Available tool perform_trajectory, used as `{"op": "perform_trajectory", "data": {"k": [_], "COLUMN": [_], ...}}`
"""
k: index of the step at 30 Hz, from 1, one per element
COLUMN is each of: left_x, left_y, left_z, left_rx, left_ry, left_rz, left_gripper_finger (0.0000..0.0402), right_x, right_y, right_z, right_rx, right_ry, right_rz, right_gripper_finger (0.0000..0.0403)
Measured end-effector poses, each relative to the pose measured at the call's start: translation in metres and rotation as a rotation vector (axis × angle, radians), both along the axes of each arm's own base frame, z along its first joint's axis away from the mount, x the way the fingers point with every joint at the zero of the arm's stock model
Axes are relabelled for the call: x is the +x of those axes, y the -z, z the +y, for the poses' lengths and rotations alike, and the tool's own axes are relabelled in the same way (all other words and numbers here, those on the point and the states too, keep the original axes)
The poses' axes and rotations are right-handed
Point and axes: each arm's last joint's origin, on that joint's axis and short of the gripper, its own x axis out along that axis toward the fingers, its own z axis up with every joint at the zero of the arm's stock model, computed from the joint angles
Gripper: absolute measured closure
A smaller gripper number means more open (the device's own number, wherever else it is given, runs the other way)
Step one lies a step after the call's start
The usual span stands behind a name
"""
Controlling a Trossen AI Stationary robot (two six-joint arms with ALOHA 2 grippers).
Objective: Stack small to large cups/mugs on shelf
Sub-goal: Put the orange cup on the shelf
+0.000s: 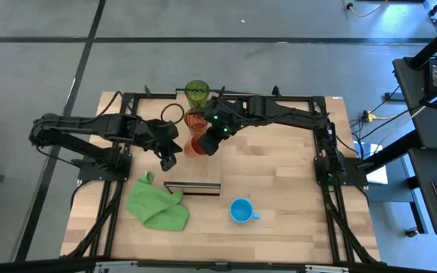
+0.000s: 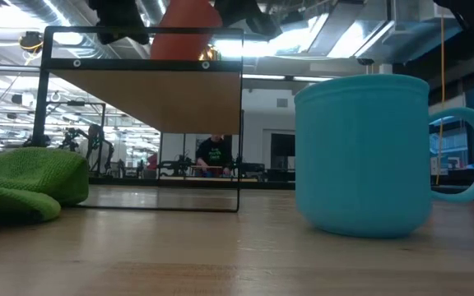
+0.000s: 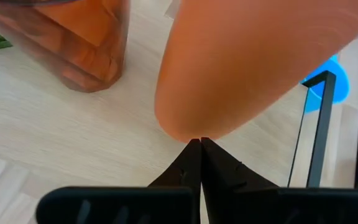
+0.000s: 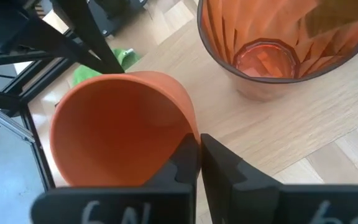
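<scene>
Small red cup (image 4: 120,127): we see it lifted off the table, over the back-middle of the tabletop (image 1: 294,220), just beside the red-orange tumbler (image 4: 272,43).
Right gripper (image 4: 194,155): we read its fingers as pinched on the cup's rim, one inside the wall and one outside; we judge this grip is why the cup hangs tilted instead of upright.
Cup's axis and mouth: in the right wrist view the mouth faces the camera, so its long axis runs roughly along the gripper's fingers; in the left wrist view the cup (image 3: 253,62) shows its tapered side, base end nearest the left fingertips.
Left gripper (image 3: 199,144): fingers pressed together on nothing, tips just under the cup's base; we cannot tell whether they touch it.
Red-orange tumbler: upright on the shelf, mouth up, empty.
Green tumbler (image 1: 197,92): upright, behind the red-orange one.
Light-blue mug (image 1: 241,211): standing alone near the front, handle toward the robot's right.
Shelf (image 1: 192,187): reaching back under the cups, the red-orange and green tumblers on it, so we judge stacking is under way.
Green cloth (image 1: 156,203): beside the shelf's left end.
</scene>
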Motion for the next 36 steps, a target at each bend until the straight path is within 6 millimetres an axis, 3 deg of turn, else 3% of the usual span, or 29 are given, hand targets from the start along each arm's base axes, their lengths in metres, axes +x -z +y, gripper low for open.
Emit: {"op": "perform_trajectory", "data": {"k": [14, 25, 36], "left_x": [0.025, 0.025, 0.023], "left_y": [0.017, 0.017, 0.018], "left_z": [-0.001, -0.002, -0.002], "left_rx": [-0.003, -0.004, -0.004], "left_ry": [0.017, 0.02, 0.02], "left_rz": [0.049, 0.056, 0.073], "left_gripper_finger": [0.0402, 0.0402, 0.0402], "right_x": [0.002, 0.012, 0.015], "right_y": [-0.001, 0.011, 0.007], "right_z": [0.001, 0.005, -0.002], "right_rx": [0.001, 0.012, -0.038], "right_ry": [0.005, 0.003, 0.013], "right_rz": [-0.02, -0.017, -0.059], "right_gripper_finger": [0.0376, 0.0352, 0.0351]}}
